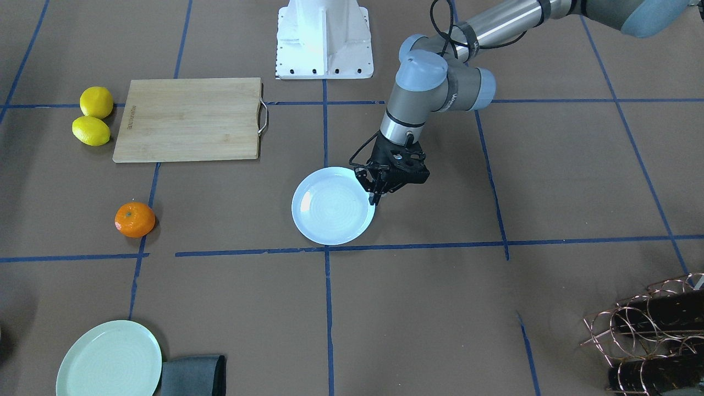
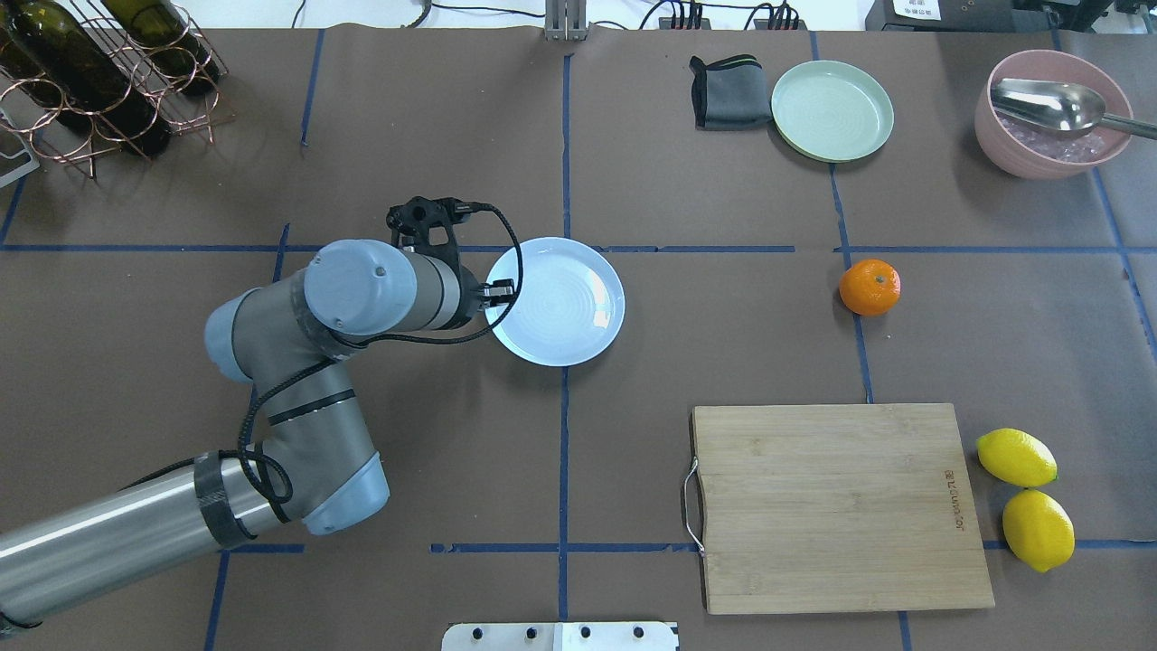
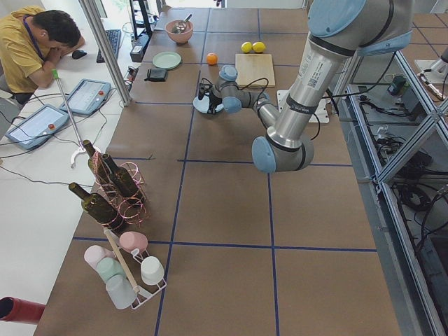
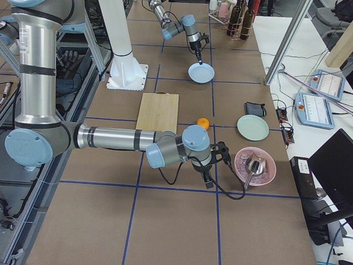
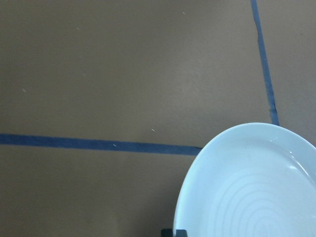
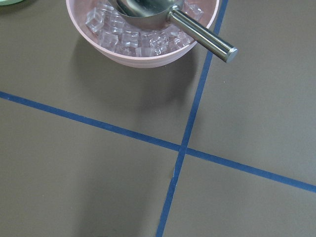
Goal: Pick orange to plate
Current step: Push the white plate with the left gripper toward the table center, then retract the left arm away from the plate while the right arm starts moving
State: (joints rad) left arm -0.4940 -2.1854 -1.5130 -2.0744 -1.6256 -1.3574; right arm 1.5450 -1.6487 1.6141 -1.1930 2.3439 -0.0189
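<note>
The orange (image 2: 870,287) lies alone on the brown table, well off to the right of the pale bluish-white plate (image 2: 560,307) at the table's middle. In the front-facing view the orange (image 1: 135,219) sits left of the plate (image 1: 330,206). My left gripper (image 1: 375,199) points down at the plate's rim, on the side away from the orange, its fingers pinched together on the rim. The left wrist view shows the plate (image 5: 256,187) at the lower right. My right gripper (image 4: 208,184) hangs low near the pink bowl (image 4: 255,165); whether it is open or shut I cannot tell.
A wooden cutting board (image 2: 836,506) lies near the robot, with two lemons (image 2: 1017,457) beside it. At the far side are a pale green plate (image 2: 832,110), a grey cloth (image 2: 728,92) and the pink bowl (image 2: 1048,113) with ice and a metal scoop. A bottle rack (image 2: 99,81) stands far left.
</note>
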